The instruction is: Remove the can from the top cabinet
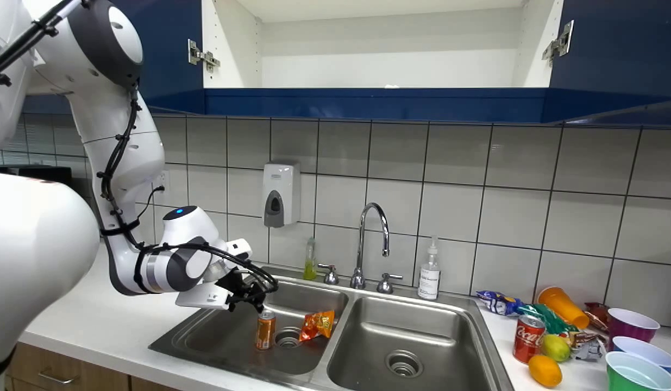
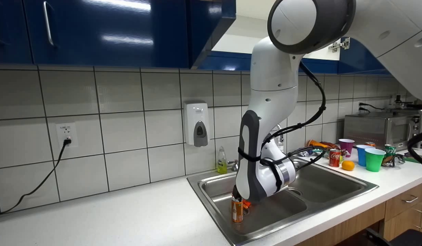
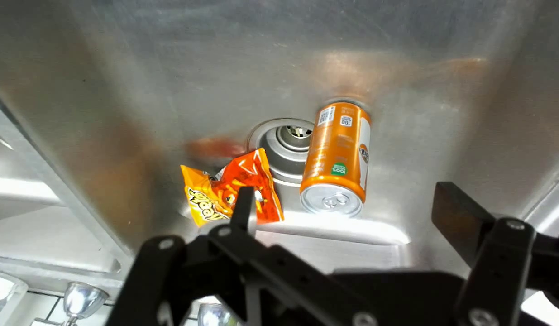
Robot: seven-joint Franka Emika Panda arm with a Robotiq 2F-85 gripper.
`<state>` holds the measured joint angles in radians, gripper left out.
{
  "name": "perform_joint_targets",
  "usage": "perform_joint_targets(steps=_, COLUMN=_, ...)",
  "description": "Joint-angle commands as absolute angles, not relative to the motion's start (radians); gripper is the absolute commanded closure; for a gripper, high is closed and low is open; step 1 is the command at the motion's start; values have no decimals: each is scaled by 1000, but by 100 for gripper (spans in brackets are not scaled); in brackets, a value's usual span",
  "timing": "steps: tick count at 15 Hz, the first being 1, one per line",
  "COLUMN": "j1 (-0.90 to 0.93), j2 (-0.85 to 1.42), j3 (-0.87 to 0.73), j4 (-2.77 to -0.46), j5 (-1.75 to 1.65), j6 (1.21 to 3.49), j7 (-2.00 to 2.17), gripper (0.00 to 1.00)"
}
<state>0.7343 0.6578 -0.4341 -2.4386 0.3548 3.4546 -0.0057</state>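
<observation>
One can (image 1: 265, 331) stands upright in the sink basin (image 1: 221, 334), outside the top cabinet (image 1: 373, 104), which lies at one o'clock from it in an exterior view. The basin, flat beside the drain (image 1: 287, 339), probably steadies it; removal appears complete. My gripper (image 3: 343, 195) has jaws spread wide, gripping nothing, presumably to clear the can's sides. My arm (image 1: 131, 157) hangs bent, wrist (image 1: 186, 271) angled toward four o'clock.

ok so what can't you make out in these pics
- Floor of the top cabinet: hidden by its blue bottom rail, in both exterior views.
- Logo on the can: partly hidden by its curve, wrist view.
- Snack bag: partly behind a gripper finger, wrist view.
- Green cup: base cut off by bottom edge, in an exterior view.
</observation>
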Motion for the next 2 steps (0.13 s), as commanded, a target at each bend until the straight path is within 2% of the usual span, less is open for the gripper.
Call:
perform_joint_targets(steps=1, j1=727, j2=657, j3=-428, j4=-2437, j5=359, j6=3455, j7=-14, gripper=0)
perform_joint_targets(steps=2, j1=727, j2=657, j3=-428, j4=-2437, j5=359, j6=3455, j7=-14, gripper=0)
